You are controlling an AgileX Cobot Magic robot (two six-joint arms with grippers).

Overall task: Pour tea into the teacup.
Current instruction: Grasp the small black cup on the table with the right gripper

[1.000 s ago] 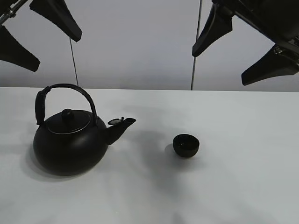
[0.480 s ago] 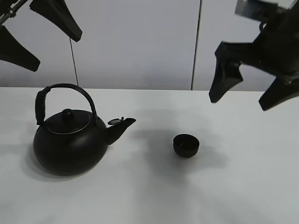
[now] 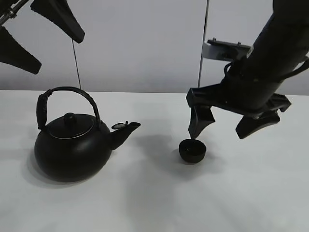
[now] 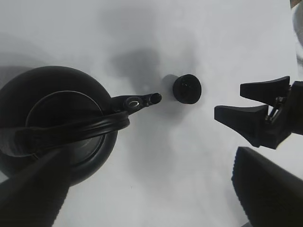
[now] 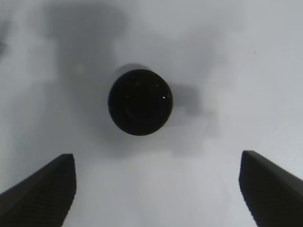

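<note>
The small matte black teacup [image 3: 192,150] stands on the white table [image 3: 270,193], right of centre. The big black kettle [image 3: 72,150] with a hoop handle stands to its left, spout towards the cup. My right gripper [image 3: 227,128] is open and empty, hovering just above the cup and a little to its right. In the right wrist view the cup [image 5: 140,101] lies ahead of the open gripper [image 5: 157,155]. My left gripper [image 3: 58,52] is open and empty, high above the kettle. The left wrist view shows the kettle [image 4: 57,118] and cup [image 4: 186,88]. No tea shows.
A grey wall with two vertical seams [image 3: 77,63] rises behind the table's far edge. The right arm's dark body [image 3: 270,53] hangs over the table's right part. The right gripper's fingers [image 4: 251,118] also show in the left wrist view, beside the cup.
My right gripper has come down from the upper right to just over the teacup, still open. The left gripper, kettle and cup have not moved.
</note>
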